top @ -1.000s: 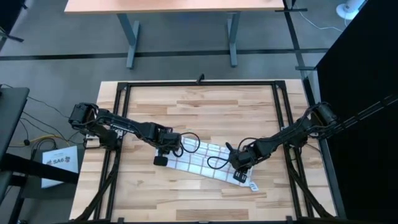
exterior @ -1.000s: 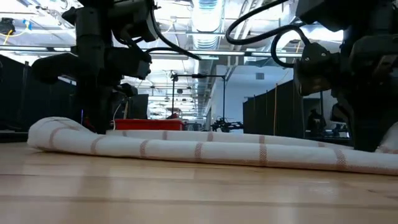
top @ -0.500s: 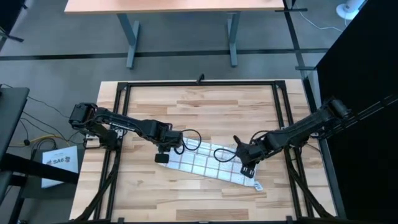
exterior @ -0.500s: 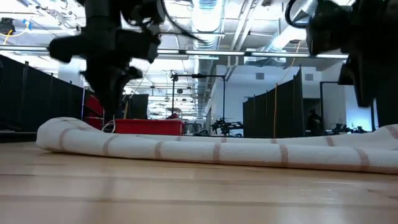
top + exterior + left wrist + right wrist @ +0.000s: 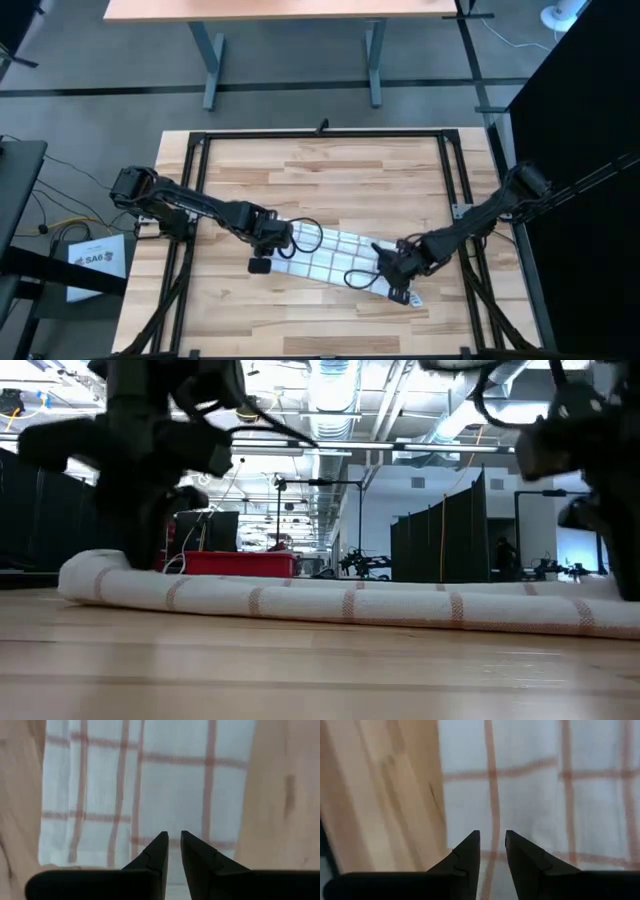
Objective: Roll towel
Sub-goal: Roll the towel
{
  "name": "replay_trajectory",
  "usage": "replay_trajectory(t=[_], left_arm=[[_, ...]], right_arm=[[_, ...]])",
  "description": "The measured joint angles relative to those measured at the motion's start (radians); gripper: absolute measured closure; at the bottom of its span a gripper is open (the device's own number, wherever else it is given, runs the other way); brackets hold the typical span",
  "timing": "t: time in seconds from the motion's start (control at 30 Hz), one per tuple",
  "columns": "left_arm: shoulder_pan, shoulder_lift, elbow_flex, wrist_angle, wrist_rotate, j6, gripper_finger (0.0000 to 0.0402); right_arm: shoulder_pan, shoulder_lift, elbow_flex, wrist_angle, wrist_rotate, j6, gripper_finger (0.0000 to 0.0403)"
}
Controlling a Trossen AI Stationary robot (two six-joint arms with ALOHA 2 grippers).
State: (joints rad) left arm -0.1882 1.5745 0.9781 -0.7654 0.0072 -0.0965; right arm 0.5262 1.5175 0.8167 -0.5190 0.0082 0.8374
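The towel (image 5: 340,260), white with a reddish-brown grid, lies on the wooden table as a long narrow band running from centre left toward the near right. In the low view it shows as a low rolled band (image 5: 330,603). Its small white tag (image 5: 410,298) sticks out at the right end. My left gripper (image 5: 264,250) points down over the towel's left end (image 5: 150,795), fingers shut. My right gripper (image 5: 398,278) points down over the right end (image 5: 535,795), close to the towel's edge, fingers slightly open. My left gripper stands with its shut fingertips (image 5: 161,842) over the towel's left end, pointing down; I cannot tell whether they touch the cloth. My right gripper stands with its slightly open fingertips (image 5: 472,840) over the towel next to its edge, pointing down; I cannot tell whether they touch.
A black metal frame (image 5: 325,133) runs around the tabletop. Bare wood (image 5: 330,180) lies on the far side of the towel and along the near edge (image 5: 300,320). A cable loop (image 5: 360,277) hangs beside my right gripper.
Both grippers first went a little toward the far edge and up, then came back toward the near edge; my right gripper ends nearer the towel's right end. In the low view the towel's left end has shifted slightly to the right.
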Motion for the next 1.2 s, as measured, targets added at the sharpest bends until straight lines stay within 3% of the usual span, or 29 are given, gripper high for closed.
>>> replay_trajectory(t=[0.4, 0.63, 0.8, 1.2], left_arm=[[-0.002, -0.013, -0.17, 0.112, 0.001, -0.061, 0.0366], [-0.008, -0.124, -0.038, 0.095, -0.051, -0.132, 0.0366], [-0.065, -0.149, -0.005, 0.129, -0.055, -0.132, 0.0366], [-0.113, 0.049, -0.096, 0.158, -0.087, -0.248, 0.0366]], right_arm=[[0.123, -0.013, -0.09, -0.02, 0.04, 0.123, 0.0321], [0.116, -0.106, -0.014, 0.013, 0.119, 0.101, 0.0321], [0.123, -0.084, -0.008, 0.119, 0.131, 0.028, 0.0321], [0.108, 0.038, -0.012, -0.05, 0.134, 0.027, 0.0321]])
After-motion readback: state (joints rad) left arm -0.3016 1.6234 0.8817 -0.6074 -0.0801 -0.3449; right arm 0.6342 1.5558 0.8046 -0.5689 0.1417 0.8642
